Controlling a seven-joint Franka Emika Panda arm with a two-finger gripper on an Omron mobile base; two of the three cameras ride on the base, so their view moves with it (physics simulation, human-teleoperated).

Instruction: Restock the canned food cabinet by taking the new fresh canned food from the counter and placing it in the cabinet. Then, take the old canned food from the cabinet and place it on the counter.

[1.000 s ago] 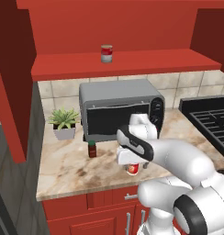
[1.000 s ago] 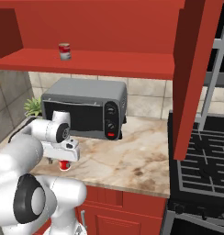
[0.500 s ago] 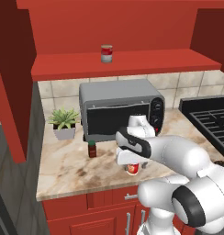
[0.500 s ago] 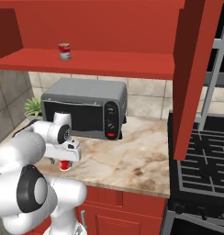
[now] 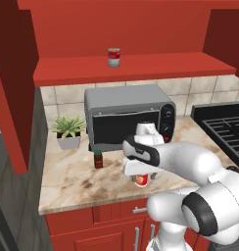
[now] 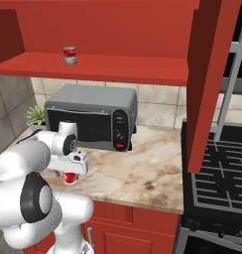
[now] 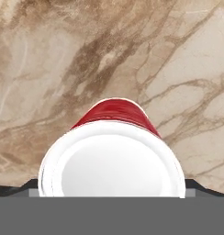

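The new fresh canned food (image 7: 114, 114), a red-orange can with a white lid, stands upright on the counter (image 5: 75, 184) near its front edge. My gripper (image 7: 112, 189) hangs straight over it, open, with one dark fingertip (image 7: 33, 186) showing on each side of the lid. The same can (image 5: 141, 181) (image 6: 69, 178) peeks out under the hand (image 5: 139, 166) (image 6: 72, 166) in both base views. The old canned food (image 5: 113, 57) (image 6: 69, 55), with a grey lower band, stands alone on the red shelf of the cabinet (image 5: 160, 66) (image 6: 133, 69).
A grey toaster oven (image 5: 126, 115) (image 6: 93, 114) stands just behind the hand. A small dark bottle (image 5: 98, 160) and a potted plant (image 5: 68, 131) sit to its left. A black stove (image 5: 227, 130) (image 6: 217, 181) lies to the right, below a red cabinet side wall (image 6: 207, 84).
The arm has shifted a little while the hand stays over the red-orange can. The jaws remain open and the cans have not moved.
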